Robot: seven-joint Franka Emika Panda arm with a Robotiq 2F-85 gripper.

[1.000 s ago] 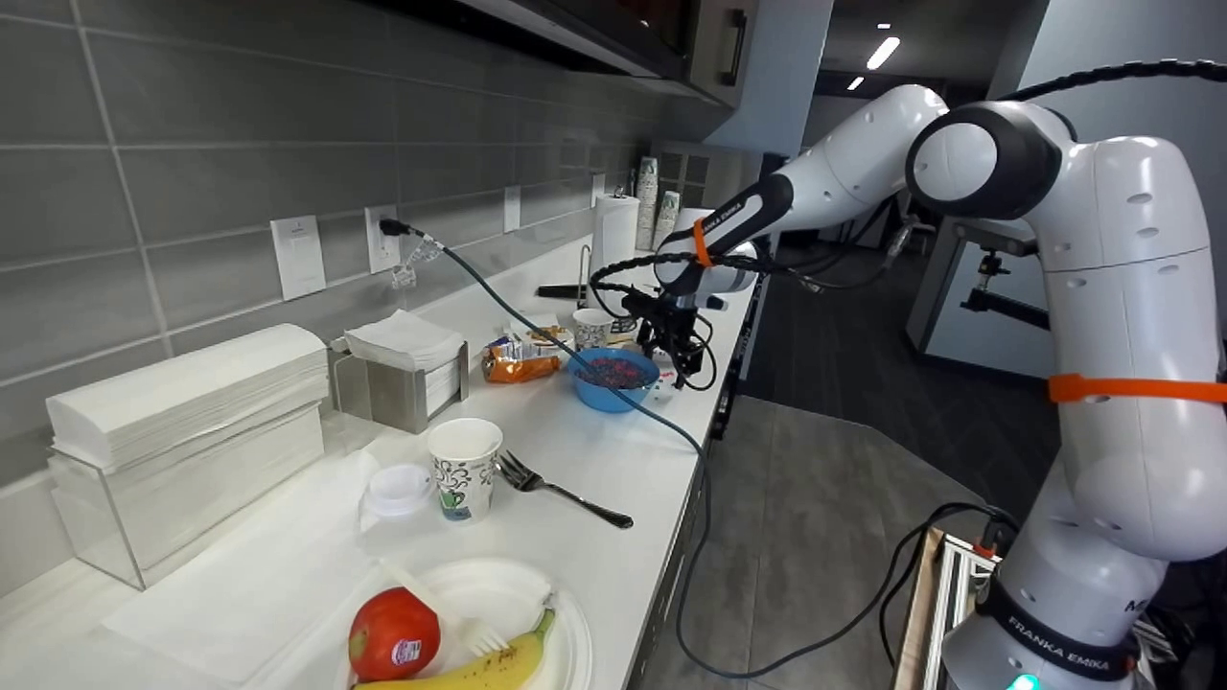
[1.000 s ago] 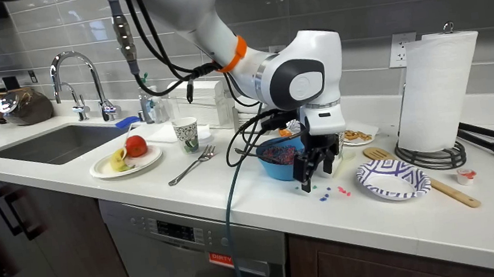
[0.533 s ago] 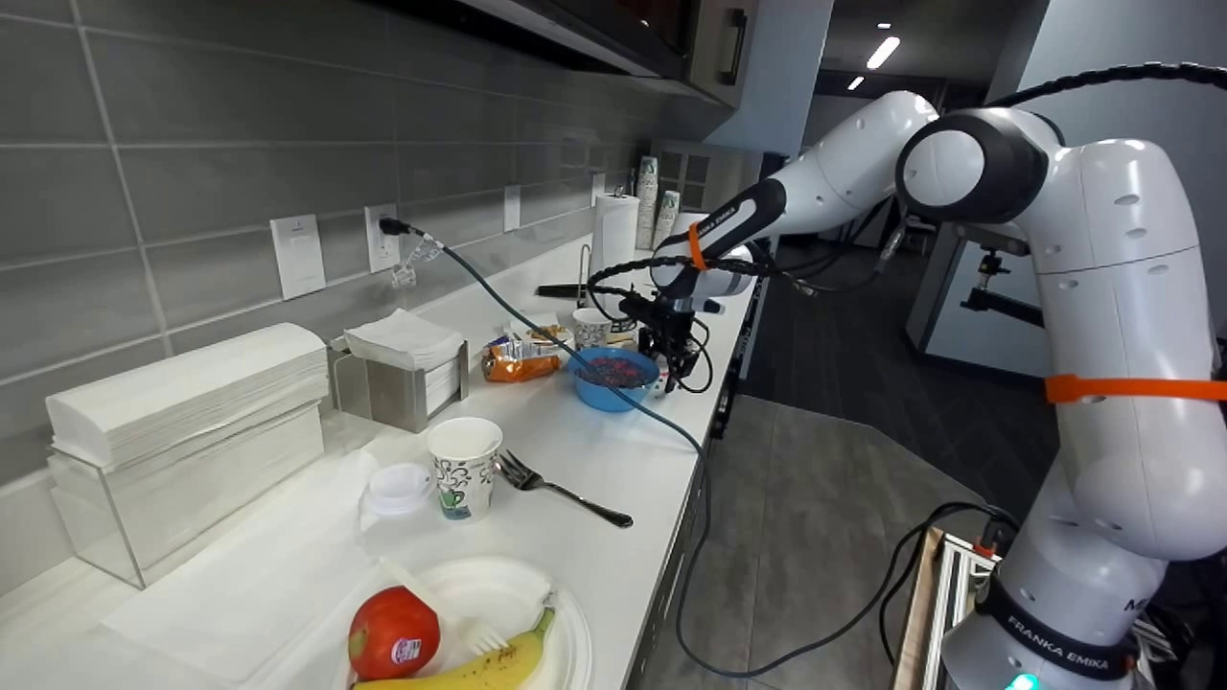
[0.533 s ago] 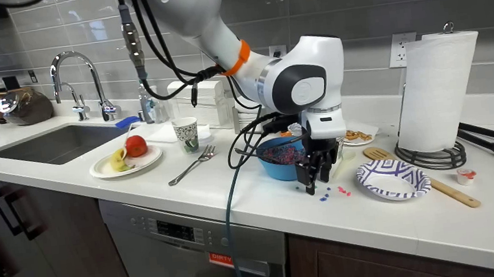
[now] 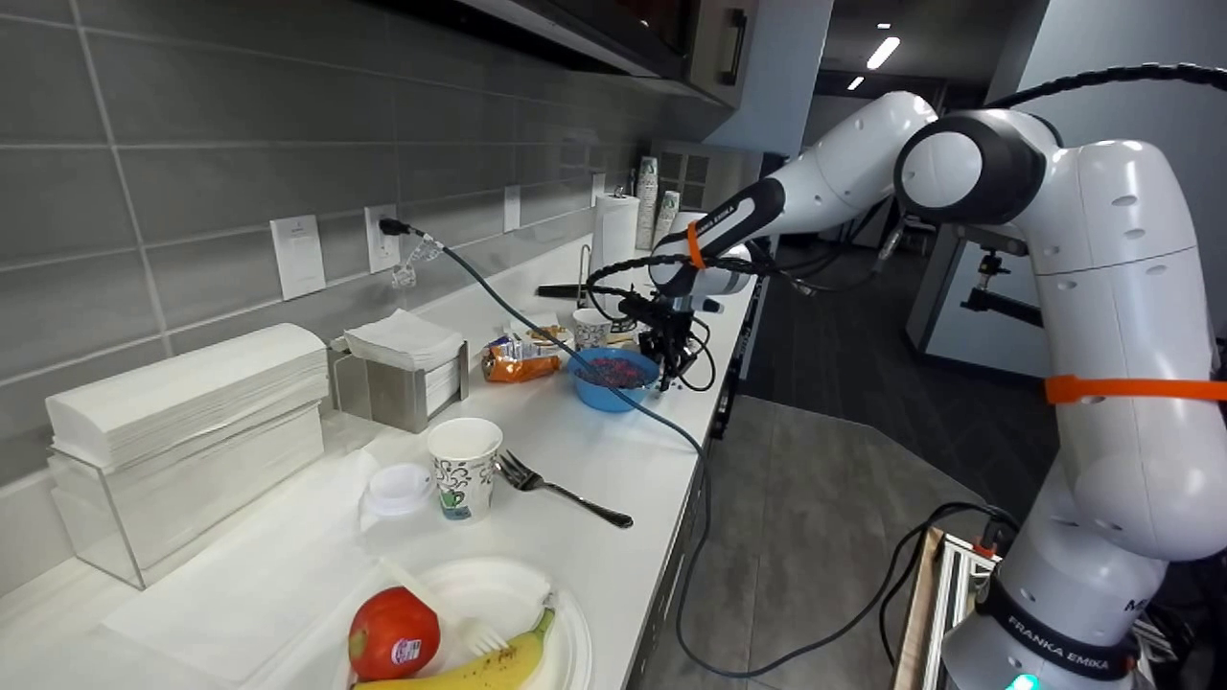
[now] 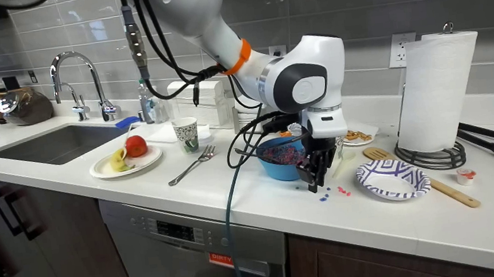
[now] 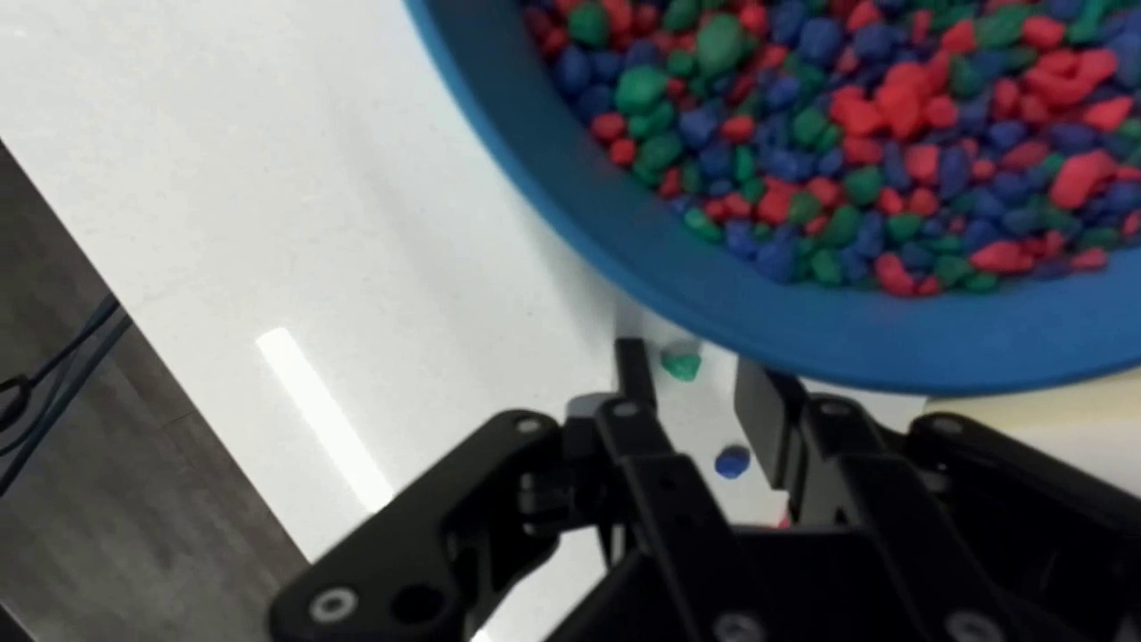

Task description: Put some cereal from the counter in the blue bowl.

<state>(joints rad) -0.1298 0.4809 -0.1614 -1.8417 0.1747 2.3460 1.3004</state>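
The blue bowl [image 6: 281, 172], filled with red, green and blue cereal [image 7: 829, 160], stands on the white counter [image 7: 357, 223]. Loose pieces are scattered on the counter in front of it, among them a green piece [image 7: 681, 366], a blue piece [image 7: 732, 462] and some pink pieces [image 6: 343, 191]. My gripper [image 7: 693, 379] points down right beside the bowl, its fingers partly drawn together but apart. In the wrist view the green piece lies between the fingertips, with a gap on either side. The bowl's rim overlaps the view of the right fingertip.
Right of the gripper are a patterned paper bowl [image 6: 391, 181], a wooden spatula [image 6: 455, 193] and a paper towel roll [image 6: 439, 93]. A fork [image 6: 192, 165] and a fruit plate [image 6: 101, 169] lie to the left. A cable [image 5: 661, 420] hangs across the blue bowl's front.
My gripper has come slightly lower in an exterior view, and its fingers have moved much closer together. The bowl and the loose pieces look unmoved.
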